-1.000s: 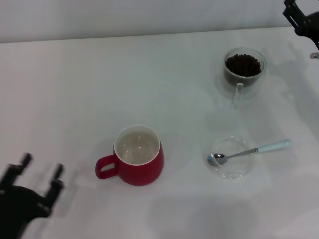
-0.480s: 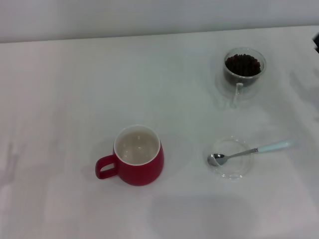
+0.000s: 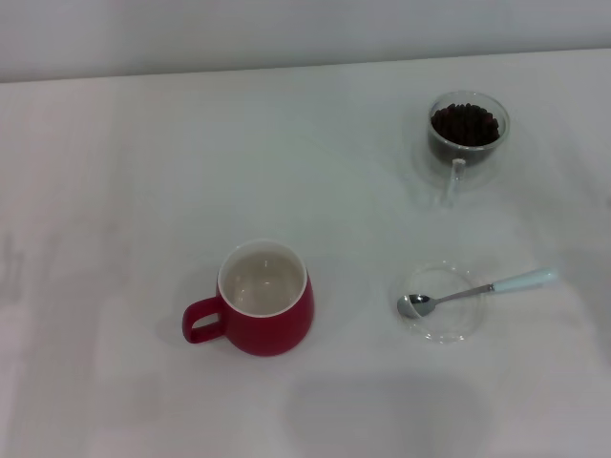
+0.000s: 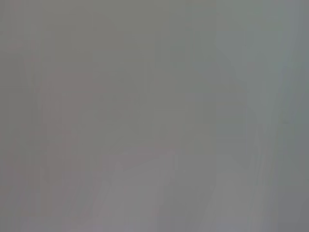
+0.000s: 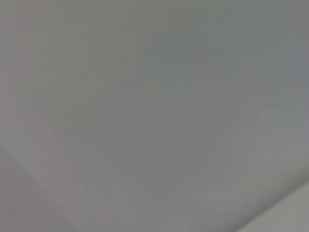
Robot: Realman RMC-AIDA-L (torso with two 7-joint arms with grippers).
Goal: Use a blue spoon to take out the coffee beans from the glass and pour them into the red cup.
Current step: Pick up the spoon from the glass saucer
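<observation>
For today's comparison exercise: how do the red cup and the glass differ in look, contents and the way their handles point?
The red cup is opaque red with a cream inside; the glass is clear. The glass holds coffee beans; the red cup holds none. The red cup's handle points to the robot's left; the glass's points toward the robot. Both stand upright on the white table, each with one handle.

Before me lies a plain white table (image 3: 143, 172) whose far edge meets a pale grey wall (image 3: 286, 29), evenly lit with only soft, faint shadows, while both my wrist views show featureless grey surface.
</observation>
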